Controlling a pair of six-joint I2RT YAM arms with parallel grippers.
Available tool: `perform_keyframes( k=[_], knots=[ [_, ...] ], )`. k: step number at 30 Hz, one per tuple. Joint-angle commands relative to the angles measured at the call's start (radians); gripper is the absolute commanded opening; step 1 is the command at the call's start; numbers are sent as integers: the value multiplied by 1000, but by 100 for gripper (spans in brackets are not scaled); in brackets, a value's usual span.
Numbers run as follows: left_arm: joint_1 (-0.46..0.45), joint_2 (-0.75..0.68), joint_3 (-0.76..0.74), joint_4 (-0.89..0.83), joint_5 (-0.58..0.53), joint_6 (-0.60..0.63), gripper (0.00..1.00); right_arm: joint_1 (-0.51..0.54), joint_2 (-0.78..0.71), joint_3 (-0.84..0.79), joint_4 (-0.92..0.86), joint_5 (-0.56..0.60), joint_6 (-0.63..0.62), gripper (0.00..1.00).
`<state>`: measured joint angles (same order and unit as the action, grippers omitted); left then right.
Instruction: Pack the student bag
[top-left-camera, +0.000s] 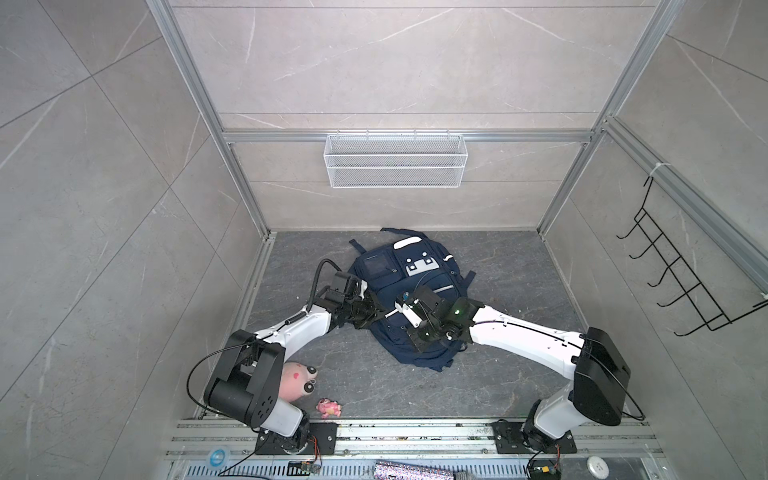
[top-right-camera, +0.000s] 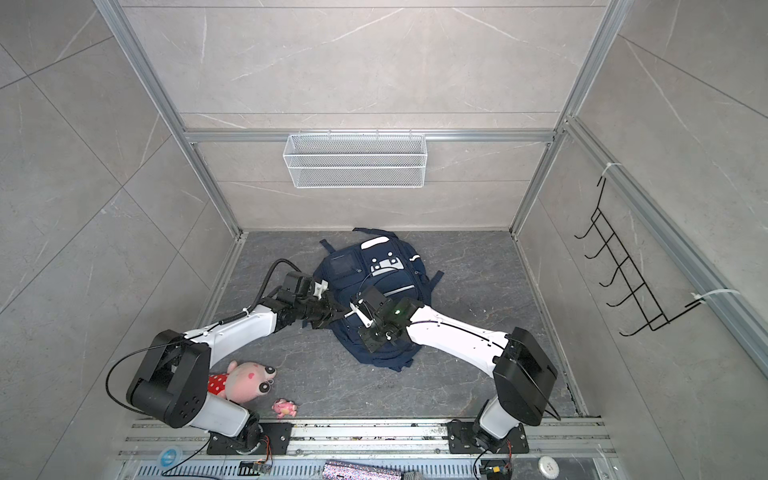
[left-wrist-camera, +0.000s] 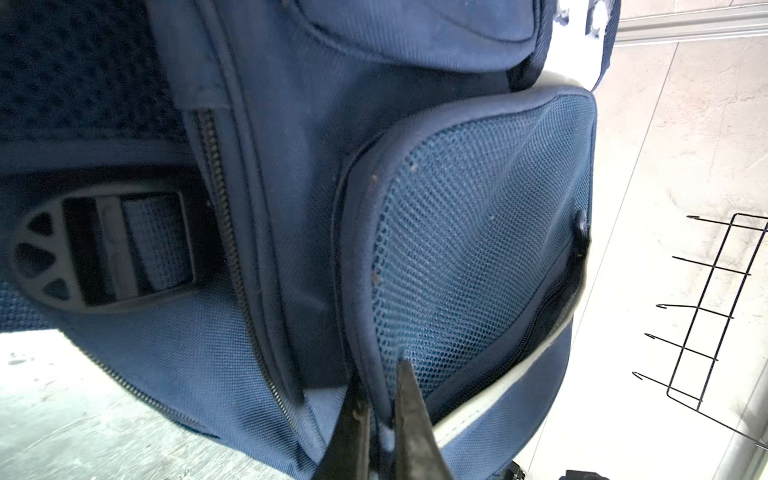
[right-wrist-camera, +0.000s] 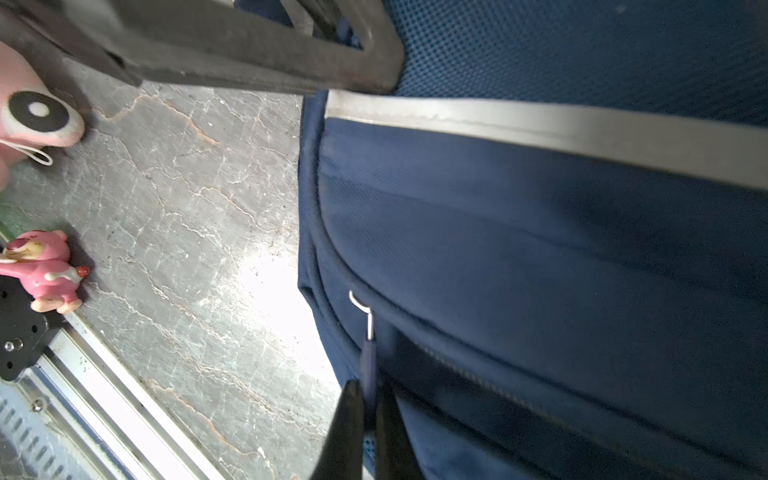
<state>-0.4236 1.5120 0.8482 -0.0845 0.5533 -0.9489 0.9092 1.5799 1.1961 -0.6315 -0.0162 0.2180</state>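
Woven navy cloth of the student bag (left-wrist-camera: 291, 208), net-like mesh pocket (left-wrist-camera: 478, 228), matt black plastic buckle (left-wrist-camera: 110, 245), smooth shiny stripe (right-wrist-camera: 540, 126), stone-like matt floor (right-wrist-camera: 187, 208)

One bag (top-left-camera: 415, 253), two arms, left arm (top-left-camera: 299, 328) and right arm (top-left-camera: 523, 332), one plush pig (top-left-camera: 297, 380), one small pink figure (top-left-camera: 329, 407), one mesh basket (top-left-camera: 395, 166), one wire rack (top-left-camera: 681, 270) with five hooks (top-left-camera: 620, 237)

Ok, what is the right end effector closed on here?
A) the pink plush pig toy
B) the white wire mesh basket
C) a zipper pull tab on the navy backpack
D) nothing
C: in the right wrist view the right end effector is shut on the dark blue zipper pull tab of the large navy-blue fabric backpack.
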Motion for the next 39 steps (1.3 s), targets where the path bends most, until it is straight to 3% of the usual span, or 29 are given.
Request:
perform_keyframes(
  k=[1,10,23,27,30,36,38,39],
  knots=[
    [28,-4,3,23,10,47,0,-23,-58,-19,-24,67,33,0],
    [118,-20,55,-170,10,251,0,-174,-112,-50,-80,59,54,0],
    [243,-10,88,-213,38,338,0,-380,-146,-59,-118,75,-37,0],
    [246,46,170,-222,30,359,0,-381,-150,-83,-105,44,-34,0],
    [248,102,246,-223,22,361,0,-376,-176,-133,-32,-72,-32,0],
    [248,224,373,-200,31,338,1,-249,-193,-156,58,-129,-22,0],
    [248,251,401,-212,30,336,34,-227,-177,-151,91,-139,18,0],
    [248,252,405,-219,29,338,43,-227,-171,-152,111,-149,41,0]
  ],
)
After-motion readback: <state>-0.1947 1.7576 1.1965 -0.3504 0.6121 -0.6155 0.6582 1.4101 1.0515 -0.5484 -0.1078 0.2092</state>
